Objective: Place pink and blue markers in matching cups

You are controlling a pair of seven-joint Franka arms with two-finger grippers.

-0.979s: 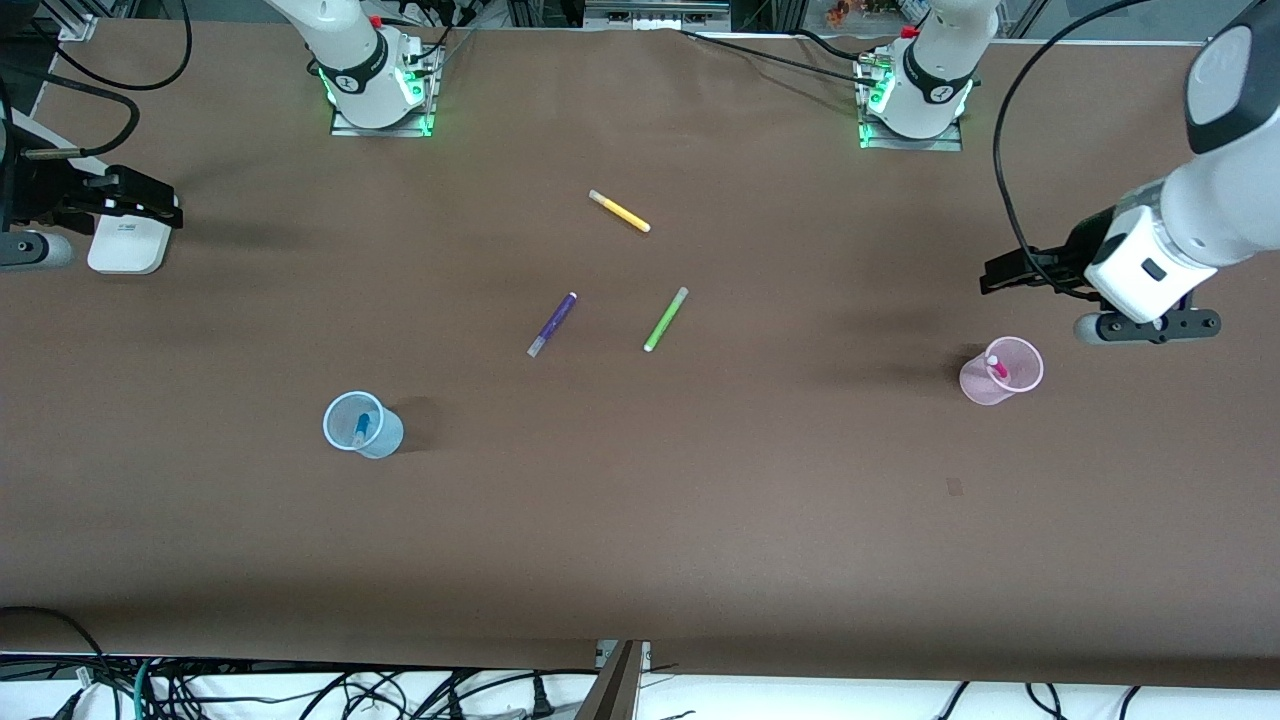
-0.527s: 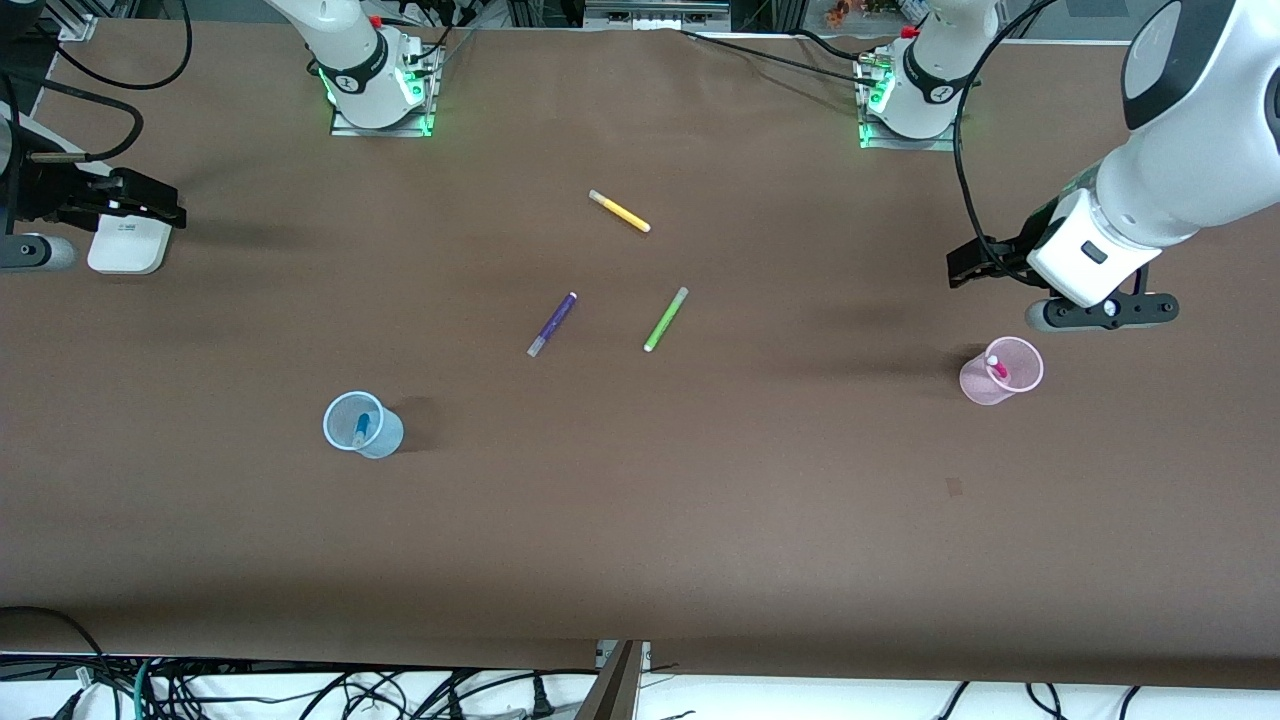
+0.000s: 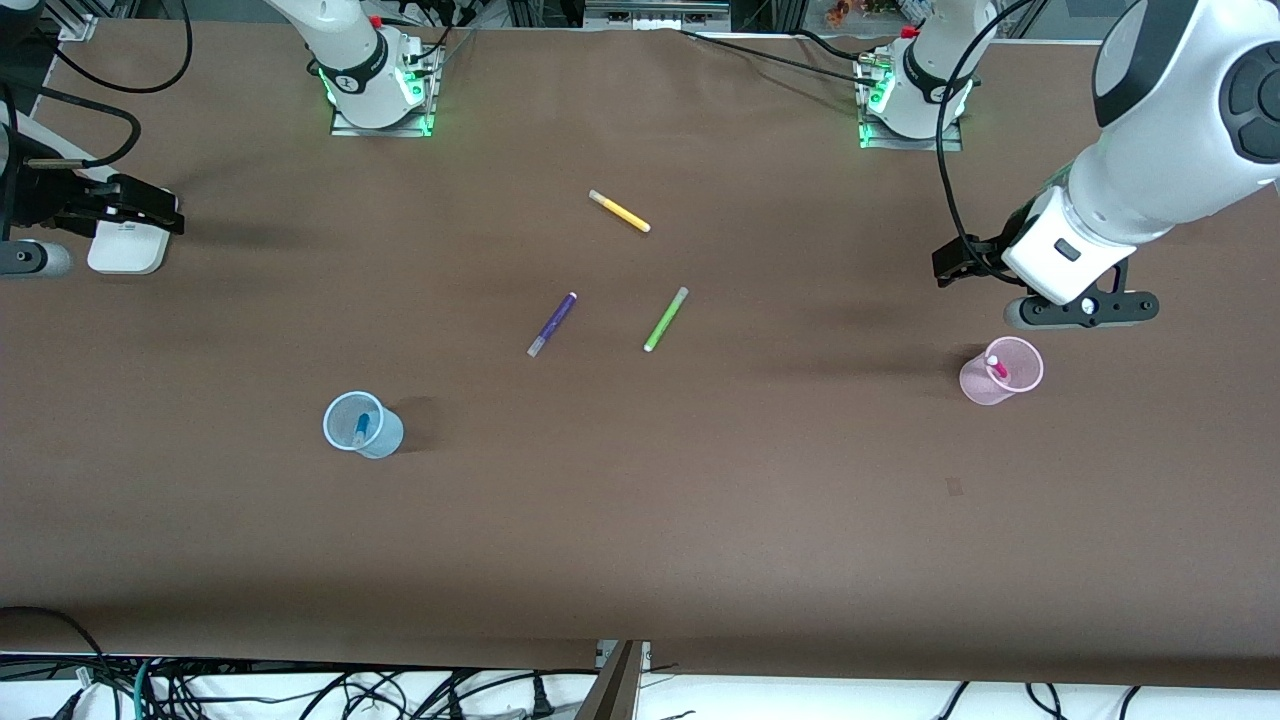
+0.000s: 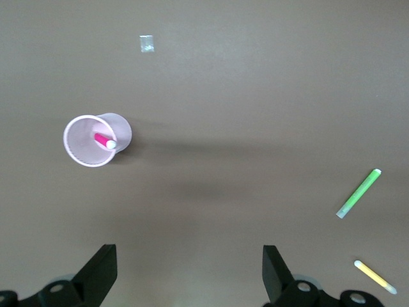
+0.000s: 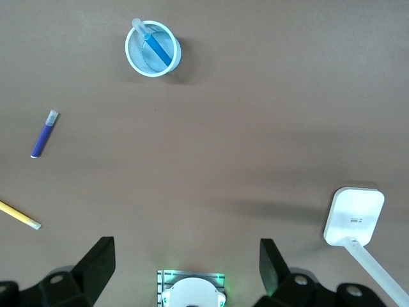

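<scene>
You are seeing the blue marker sitting in the blue cup, at 8 o'clock from the purple marker, and the pink marker in the pink cup. The left gripper, at 11 o'clock above that cup, is gaping empty; dipping low risks toppling it. The right gripper, also spread empty, is waiting at its table end.

Blue marker in pale blue cup; purple marker, yellow marker on tabletop; right gripper spread wide, empty.

Left gripper and right gripper hang above opposite ends of the worktop, jaws spread wide, holding nothing.
</scene>
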